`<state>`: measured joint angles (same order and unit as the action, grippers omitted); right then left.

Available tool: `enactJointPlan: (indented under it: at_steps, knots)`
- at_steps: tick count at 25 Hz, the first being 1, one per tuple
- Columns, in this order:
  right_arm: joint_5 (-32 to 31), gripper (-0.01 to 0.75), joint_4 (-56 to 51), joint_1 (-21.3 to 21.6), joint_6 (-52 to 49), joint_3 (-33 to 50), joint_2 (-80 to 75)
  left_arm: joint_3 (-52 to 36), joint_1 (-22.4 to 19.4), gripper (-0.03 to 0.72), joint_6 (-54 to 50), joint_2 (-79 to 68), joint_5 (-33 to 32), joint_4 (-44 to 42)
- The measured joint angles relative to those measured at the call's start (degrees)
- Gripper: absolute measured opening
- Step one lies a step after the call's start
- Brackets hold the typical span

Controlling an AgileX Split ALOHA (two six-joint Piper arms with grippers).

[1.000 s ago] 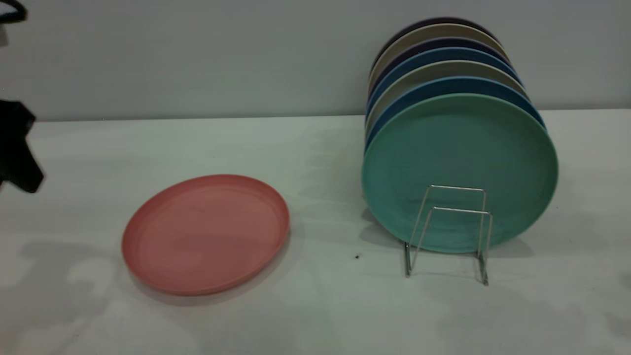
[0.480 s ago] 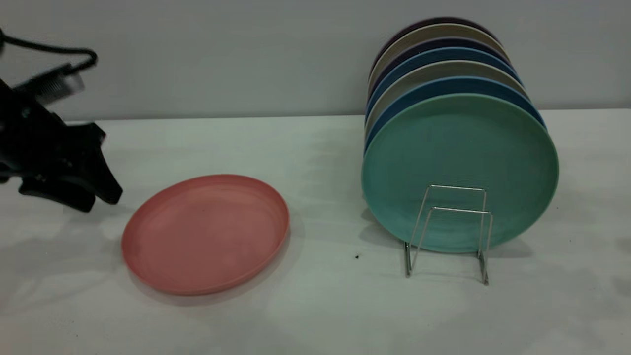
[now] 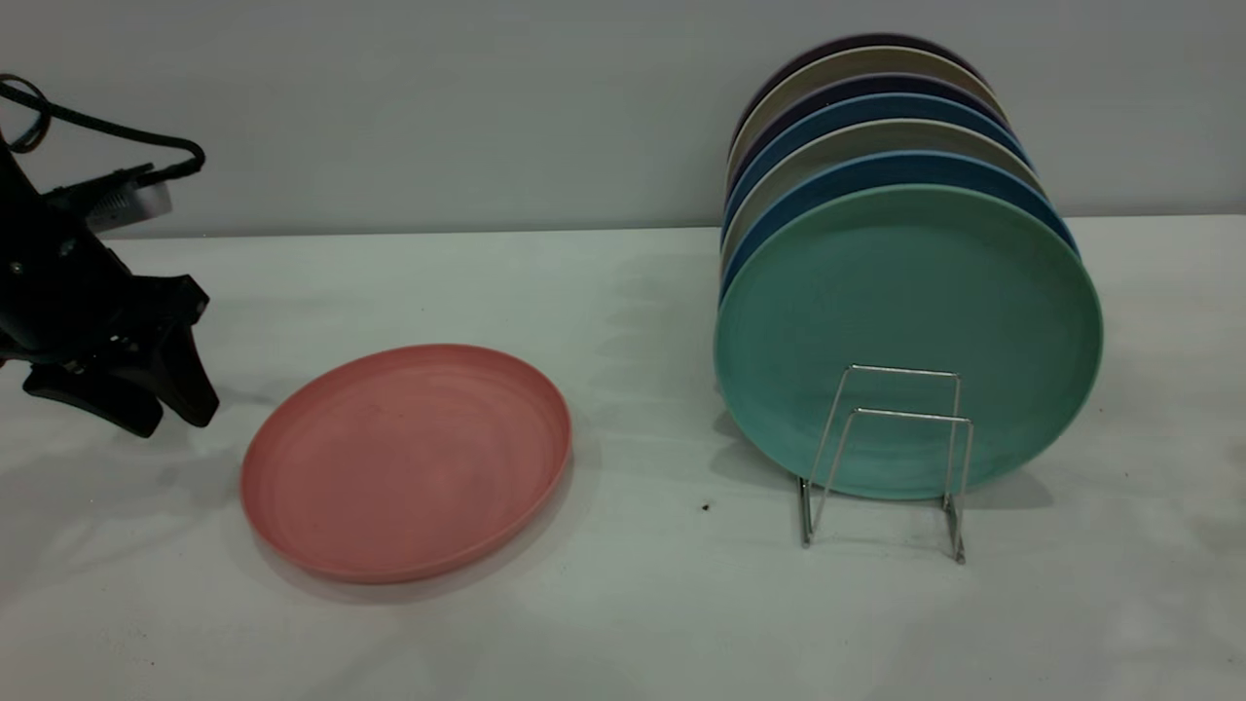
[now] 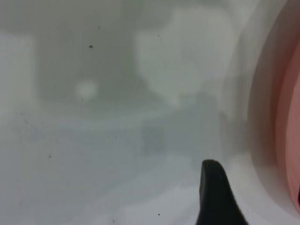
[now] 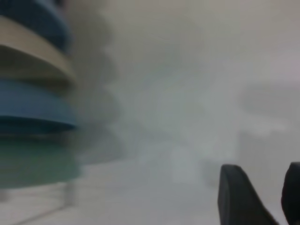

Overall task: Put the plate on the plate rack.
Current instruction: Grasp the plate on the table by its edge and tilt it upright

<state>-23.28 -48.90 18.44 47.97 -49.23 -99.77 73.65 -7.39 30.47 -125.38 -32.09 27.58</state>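
The salmon-pink plate lies flat on the white table, left of centre. The wire plate rack stands to its right, with its two front loops empty. My left gripper hovers low over the table just left of the plate's rim, apart from it, fingers apart and empty. In the left wrist view one fingertip shows, with the plate's edge beside it. My right gripper is outside the exterior view. In its wrist view it is open and empty, off to the side of the racked plates.
A teal-green plate stands upright in the rack behind the empty loops. Several blue, beige and dark plates are stacked behind it, up to the grey wall. A small dark speck lies on the table between plate and rack.
My left gripper has come in from the left edge toward the pink plate, then dipped lower and slightly back. The plate and rack have not moved.
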Motion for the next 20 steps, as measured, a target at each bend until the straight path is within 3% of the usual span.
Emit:
enactJointPlan:
  at_steps: [3,5,13,20]
  knots:
    - [-6.2,0.248,-16.01,3.97,13.4,-0.58,-1.54,0.0,0.0,0.446,0.0,-0.04,0.0,0.0]
    - [-7.55,0.246,-20.81,5.93,17.67,-0.64,-1.95,0.0,0.0,0.446,0.21,-0.04,0.0,0.06]
    - [-6.8,0.243,-17.72,7.63,19.01,-0.7,-1.95,0.0,0.0,0.446,5.42,-1.57,0.1,7.68]
    - [-6.55,0.243,-17.61,7.63,19.06,-0.7,-1.95,0.0,0.37,0.446,5.81,-3.29,0.46,8.57]
